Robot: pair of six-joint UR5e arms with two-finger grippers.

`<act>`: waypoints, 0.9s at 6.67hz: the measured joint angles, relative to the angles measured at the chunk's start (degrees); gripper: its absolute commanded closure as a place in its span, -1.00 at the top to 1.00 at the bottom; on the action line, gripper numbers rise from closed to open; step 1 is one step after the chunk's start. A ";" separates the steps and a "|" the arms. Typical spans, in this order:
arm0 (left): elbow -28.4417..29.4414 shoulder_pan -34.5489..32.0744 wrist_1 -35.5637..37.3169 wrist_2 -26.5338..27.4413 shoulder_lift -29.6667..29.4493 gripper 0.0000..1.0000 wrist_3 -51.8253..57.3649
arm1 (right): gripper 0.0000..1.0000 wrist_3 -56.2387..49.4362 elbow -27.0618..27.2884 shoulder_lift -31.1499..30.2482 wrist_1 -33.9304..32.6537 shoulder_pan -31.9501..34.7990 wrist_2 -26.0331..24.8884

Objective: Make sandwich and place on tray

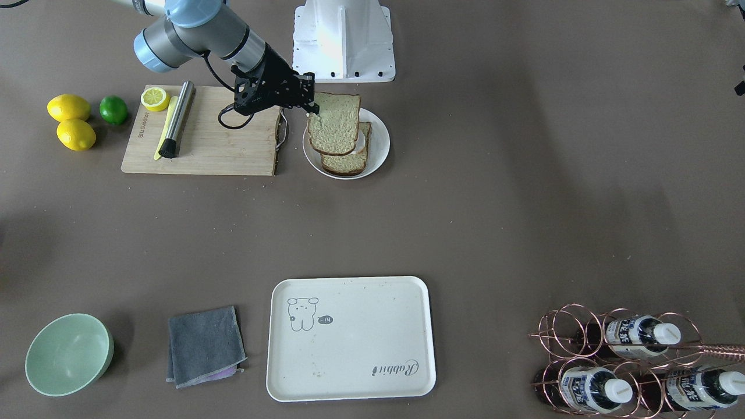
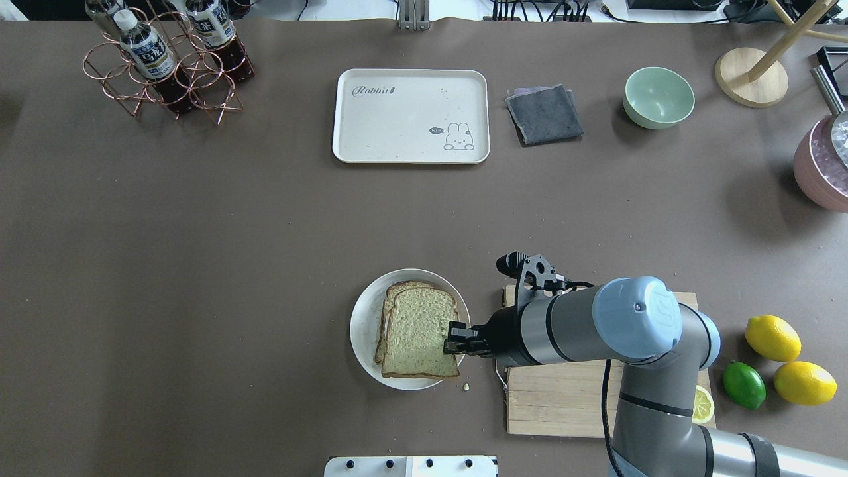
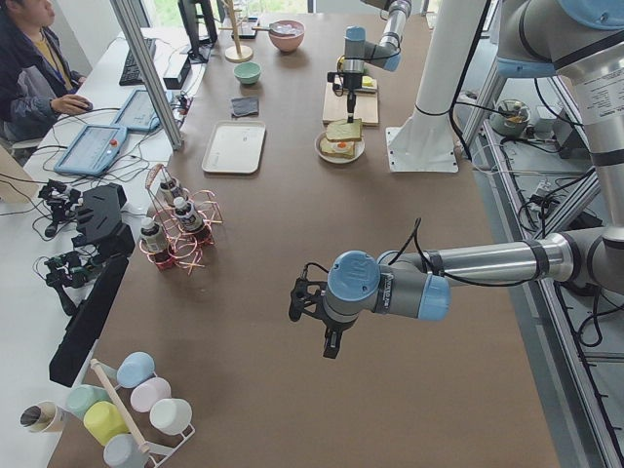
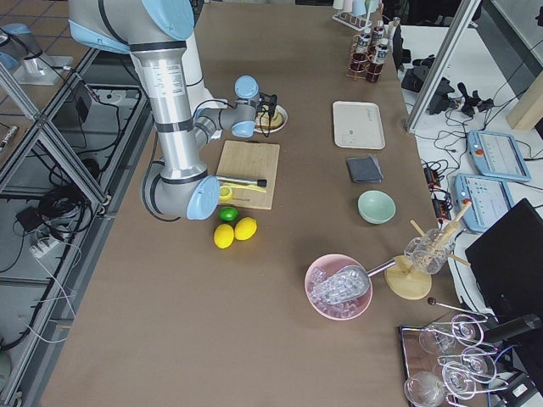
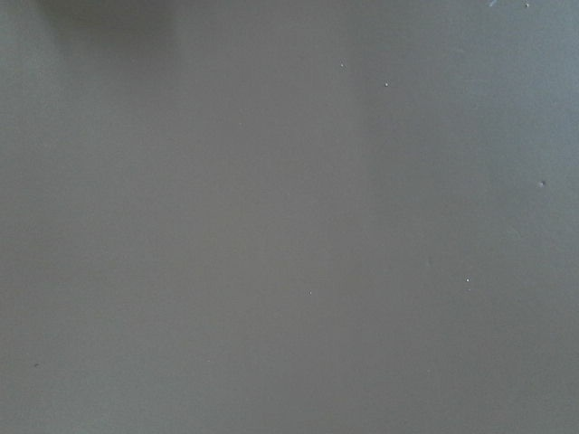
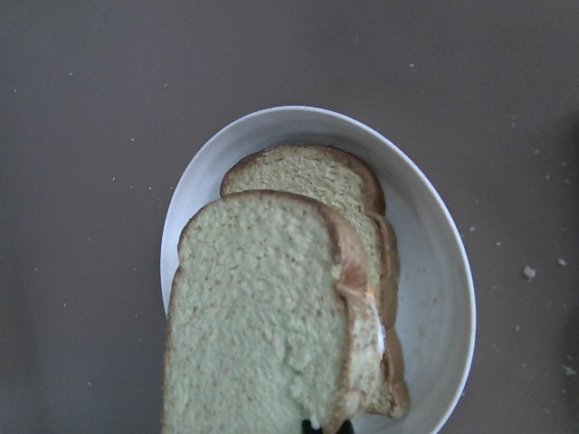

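My right gripper point(image 1: 313, 107) is shut on the corner of the top bread slice point(image 1: 334, 125) and holds it tilted, a little above the round white plate point(image 1: 381, 145). Under it lies the lower slice point(image 1: 349, 163) with a strip of white egg point(image 1: 362, 141) showing. In the right wrist view the held slice point(image 6: 262, 316) overlaps the lower slice point(image 6: 308, 176), offset toward me. The cream tray point(image 1: 361, 343) lies bare at the table's far side. My left gripper point(image 3: 331, 341) shows only in the exterior left view, over bare table; it is open.
A wooden cutting board point(image 1: 221, 145) with a steel-handled tool point(image 1: 177, 116) and a lemon half point(image 1: 155, 98) lies beside the plate. Two lemons point(image 1: 70, 119) and a lime point(image 1: 113, 109) sit beyond it. A green bowl point(image 1: 68, 354), grey cloth point(image 1: 205, 345) and bottle rack point(image 1: 634, 361) flank the tray.
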 measured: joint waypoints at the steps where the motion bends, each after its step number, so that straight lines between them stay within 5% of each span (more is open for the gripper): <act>1: 0.00 0.00 -0.01 0.00 0.12 0.95 0.04 | -1.00 0.43 -0.18 0.30 -0.01 -1.14 -1.64; 6: 0.41 0.00 -0.04 0.00 0.30 0.96 0.20 | -1.00 0.63 -1.89 1.10 0.00 -1.64 -3.73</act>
